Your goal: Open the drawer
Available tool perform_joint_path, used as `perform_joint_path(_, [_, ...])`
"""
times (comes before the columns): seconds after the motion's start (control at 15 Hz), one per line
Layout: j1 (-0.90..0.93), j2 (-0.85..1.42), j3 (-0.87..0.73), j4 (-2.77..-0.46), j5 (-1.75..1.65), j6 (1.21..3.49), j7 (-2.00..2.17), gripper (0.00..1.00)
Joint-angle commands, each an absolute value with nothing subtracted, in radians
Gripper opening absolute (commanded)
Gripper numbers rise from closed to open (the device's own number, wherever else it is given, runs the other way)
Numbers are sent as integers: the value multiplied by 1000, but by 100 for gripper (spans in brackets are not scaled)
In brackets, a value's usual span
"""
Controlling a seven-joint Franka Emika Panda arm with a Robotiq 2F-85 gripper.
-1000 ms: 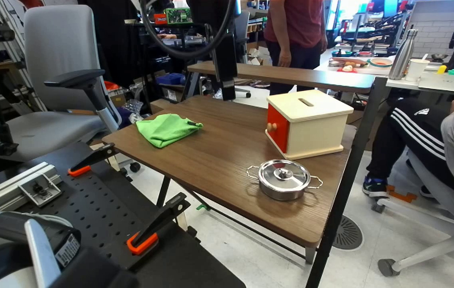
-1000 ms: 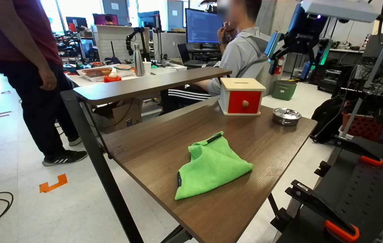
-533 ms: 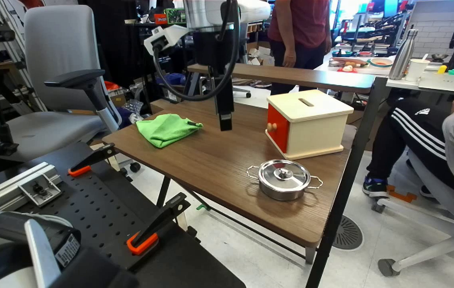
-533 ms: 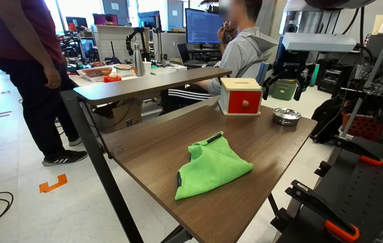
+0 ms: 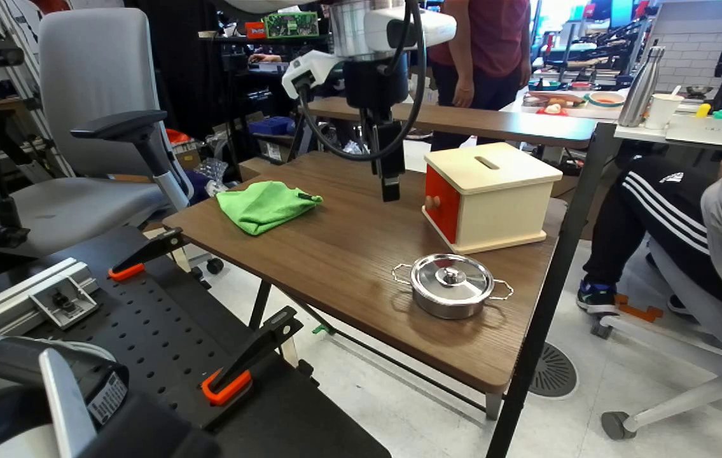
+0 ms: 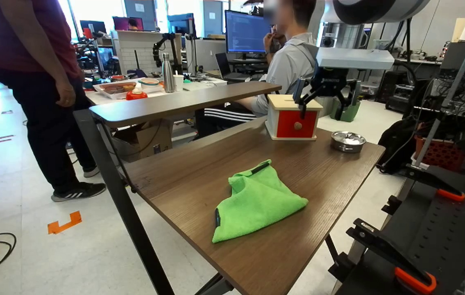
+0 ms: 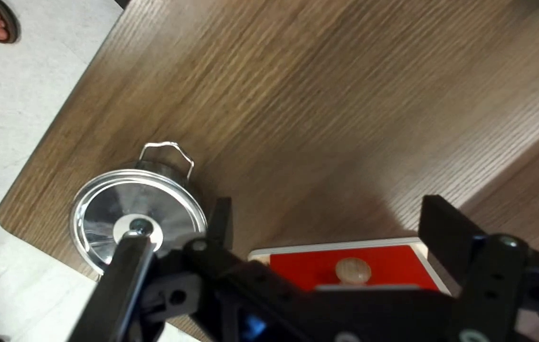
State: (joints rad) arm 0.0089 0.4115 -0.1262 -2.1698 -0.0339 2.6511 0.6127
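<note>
A gripper [image 6: 321, 116] hangs over a table [image 5: 348, 242], near a closed drawer [image 6: 286, 128]

In an exterior view, a robot arm [image 5: 376, 38] extends from the top, the gripper pointing down. The drawer sits in a pale wooden box [image 5: 507, 213] at the right, its red front [image 5: 448, 216] facing the gripper but apart from it. A lidded steel pot [image 5: 453, 299] stands nearer the camera; a green cloth [image 5: 265, 207] lies in folds at the left.

In an exterior view, a round wooden knob [image 6: 298, 125] marks the red front's middle. The two fingers [image 6: 302, 110] are parted, one overlapping the box along the line of sight.

In the wrist view, the fingers are released and wide apart, one on each side. Low between them show the knob and part of the red front, partly covered by the gripper's body. The pot, at the left, is partly hidden behind the gripper.
</note>
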Motion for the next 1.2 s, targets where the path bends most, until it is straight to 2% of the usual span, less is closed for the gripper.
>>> perform_joint_path(0.0, [22, 490, -142, -2072, 11, 2669, 611, 100])
perform_joint_path(1.13, [31, 679, -169, -1865, 73, 2666, 617, 100])
